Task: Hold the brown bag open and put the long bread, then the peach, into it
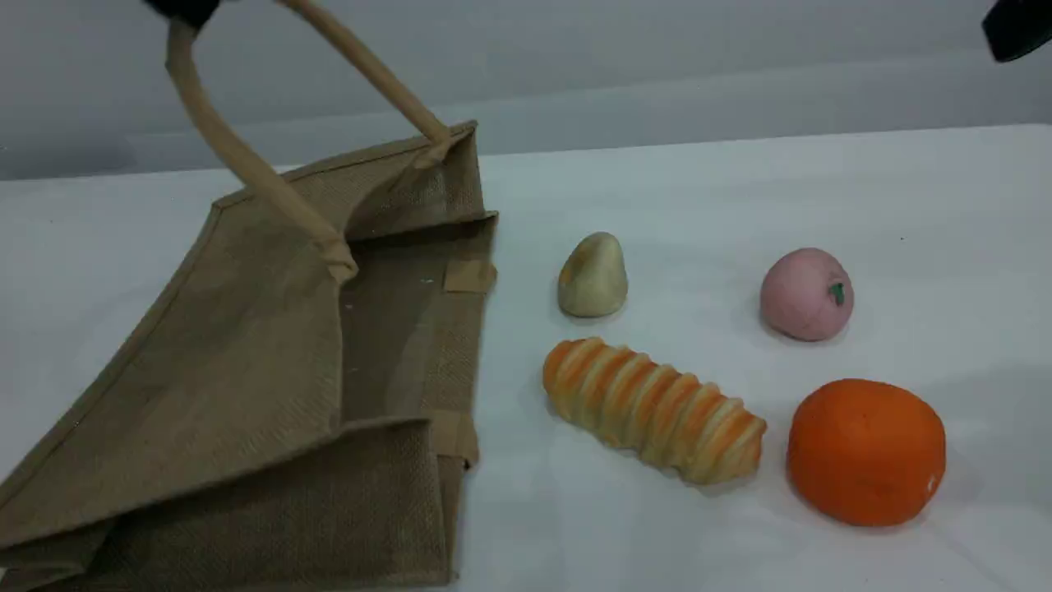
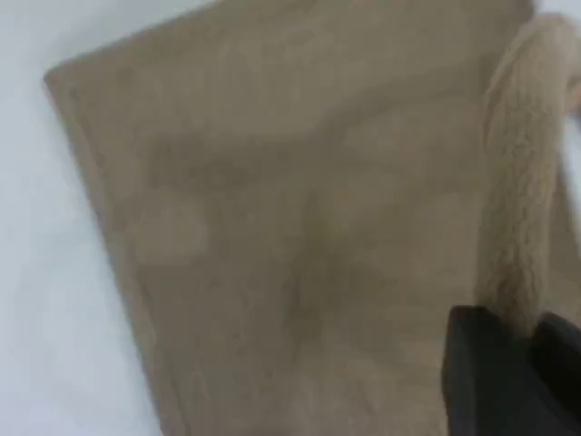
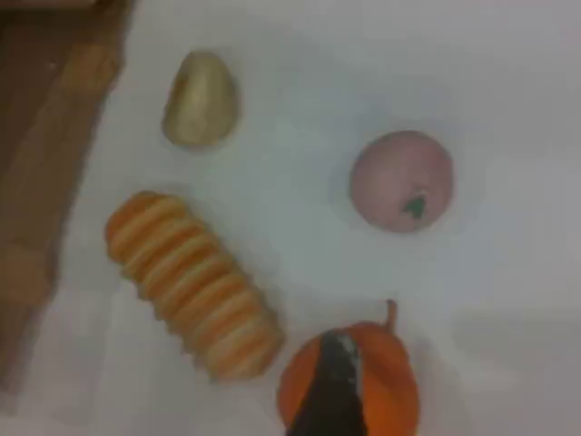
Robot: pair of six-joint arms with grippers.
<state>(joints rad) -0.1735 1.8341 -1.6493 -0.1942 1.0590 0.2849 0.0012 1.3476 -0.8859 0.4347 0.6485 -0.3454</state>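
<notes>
The brown bag (image 1: 246,370) lies on the table's left with its mouth facing right. Its upper side is pulled up by one beige handle (image 1: 238,156). My left gripper (image 1: 185,10) is at the top edge, shut on that handle; the left wrist view shows the handle (image 2: 522,182) running down between the dark fingers (image 2: 481,372). The long bread (image 1: 653,409) lies slantwise right of the bag's mouth, and the peach (image 1: 806,293) rests farther right. My right gripper (image 1: 1019,29) hangs open and high at the top right, holding nothing, with its fingertip (image 3: 331,391) above the fruit.
A big orange fruit (image 1: 865,450) sits at the front right, beside the bread's end. A pale pear-shaped lump (image 1: 593,275) stands behind the bread, close to the bag's mouth. White tabletop (image 1: 740,189) stretches behind the fruit.
</notes>
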